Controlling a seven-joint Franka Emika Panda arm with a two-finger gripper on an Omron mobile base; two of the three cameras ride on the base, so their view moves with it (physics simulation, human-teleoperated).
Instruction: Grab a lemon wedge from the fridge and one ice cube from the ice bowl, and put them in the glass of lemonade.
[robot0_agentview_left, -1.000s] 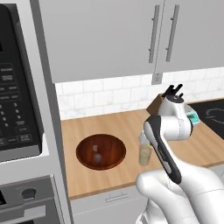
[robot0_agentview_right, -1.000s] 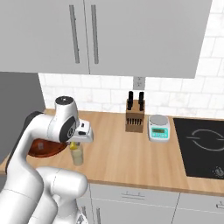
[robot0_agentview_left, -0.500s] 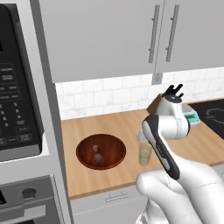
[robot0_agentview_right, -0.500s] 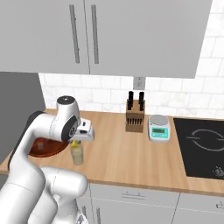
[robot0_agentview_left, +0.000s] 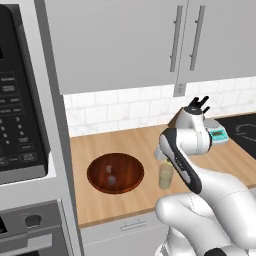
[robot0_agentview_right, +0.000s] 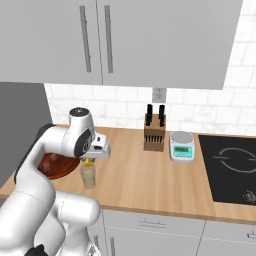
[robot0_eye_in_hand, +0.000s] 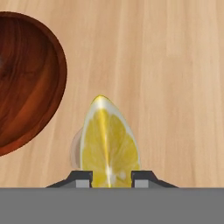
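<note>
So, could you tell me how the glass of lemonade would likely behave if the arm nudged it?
The glass of lemonade is a narrow upright tumbler on smooth wood, so a low push would probably slide it and a high one might tip it. It holds liquid and has no lid, so it could spill. Clear walls suggest it is fragile.

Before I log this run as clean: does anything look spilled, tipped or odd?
Nothing stands out. The glass stands upright, the counter looks dry, and the pincer holds the wedge above the glass, beside the bowl.
</note>
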